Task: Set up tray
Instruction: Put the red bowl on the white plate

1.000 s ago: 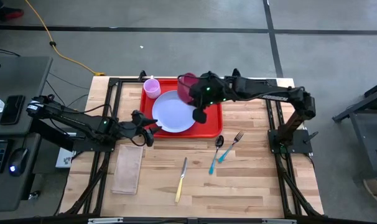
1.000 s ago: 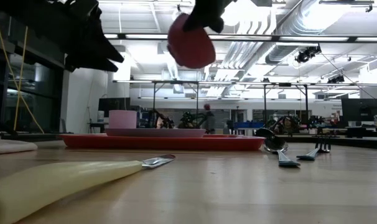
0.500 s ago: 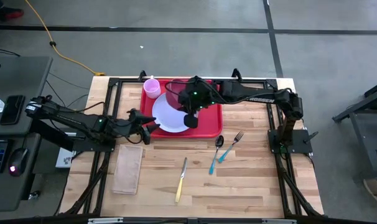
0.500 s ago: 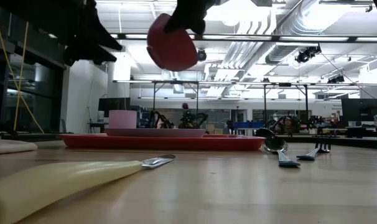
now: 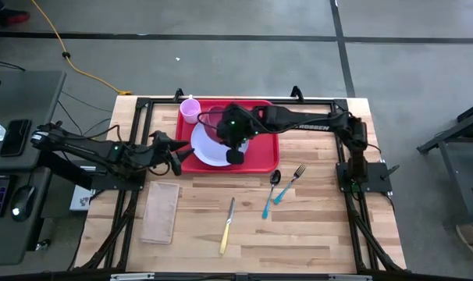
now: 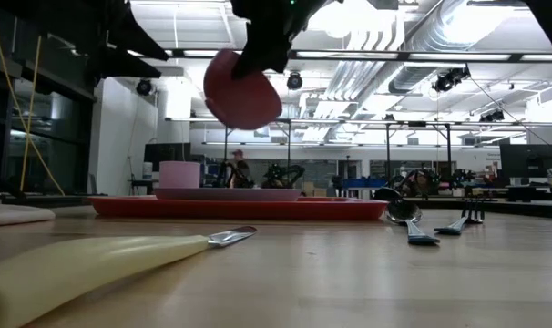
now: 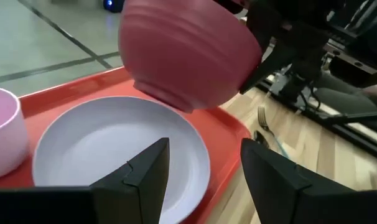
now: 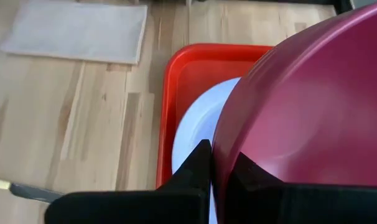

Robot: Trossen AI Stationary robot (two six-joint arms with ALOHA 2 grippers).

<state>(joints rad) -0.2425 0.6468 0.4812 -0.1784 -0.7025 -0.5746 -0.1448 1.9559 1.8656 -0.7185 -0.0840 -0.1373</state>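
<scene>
The red tray (image 5: 264, 153) lies at the table's far middle. A lavender plate (image 5: 211, 154) and a pink cup (image 5: 190, 109) rest flat on it. My right gripper (image 5: 225, 131) is shut on a dark red bowl (image 5: 211, 125) and holds it in the air over the plate; the low view shows the bowl (image 6: 242, 89) well above the tray (image 6: 240, 209). My left gripper (image 5: 179, 159) hovers open just left of the tray, level, facing the plate (image 7: 114, 143) and the bowl (image 7: 188, 53), with nothing between its fingers. My right gripper pinches the bowl's rim (image 8: 217, 149), the wall running down between its two fingers. It comes slanting down from the table's right side. The bowl is lifted clear above the plate and tilted, its base (image 7: 167, 99) turned down toward the plate.
On the bare wood nearer the front lie a yellow-handled knife (image 5: 227, 226), a spoon (image 5: 271, 192) and a fork (image 5: 289, 183) with blue handles, and a beige napkin (image 5: 161, 211) at the left. A desk with a keyboard stands beyond the table's left edge.
My right gripper has carried the bowl toward the table's left and downward, from over the tray's far right part to over the plate; the bowl stays tilted and clear. My left gripper has drawn back toward the left edge, away from the tray, still open.
</scene>
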